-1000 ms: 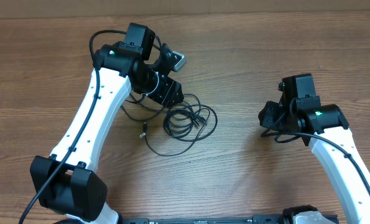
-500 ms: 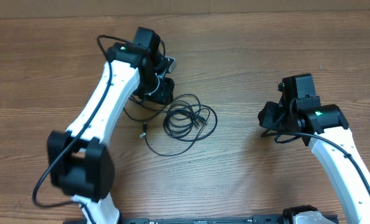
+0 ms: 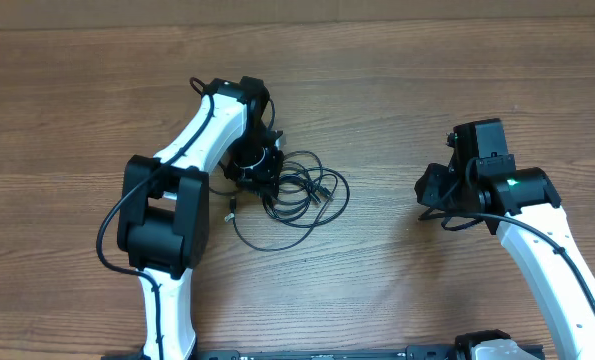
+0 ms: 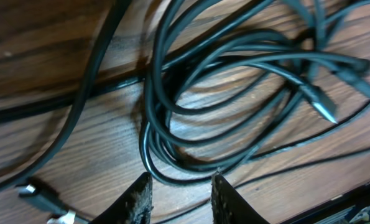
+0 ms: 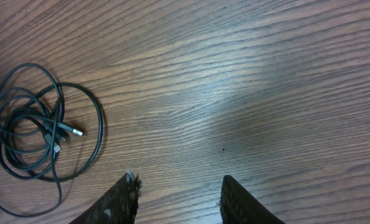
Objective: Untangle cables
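The cables (image 3: 304, 192) lie in a loose black coil on the wooden table (image 3: 427, 80), left of the middle. Several loops overlap, and two plug ends sit inside the coil toward its right side. From the right wrist camera one of these plugs (image 5: 76, 132) shows a silver tip. A single strand leaves the coil on its near side, curves across the wood and ends in a small plug (image 3: 231, 212) just left of the coil.

The left arm (image 3: 192, 150) reaches in from the near left, with its wrist over the far left edge of the coil. In its own camera the left gripper (image 4: 181, 185) is low over the wood, with its fingers (image 4: 140, 199) apart. The near edge of the coil runs right across the gap at the fingertips. The gap is much wider than the strands, and wood shows between the fingers, so the gripper is released and grasps nothing. Another small plug (image 4: 45, 199) lies on the wood to the left of the fingers.

The right arm (image 3: 537, 240) stands well apart on the right side of the table. The right gripper (image 5: 178, 182) is also released, its fingers apart over bare wood. The coil lies far to its left.
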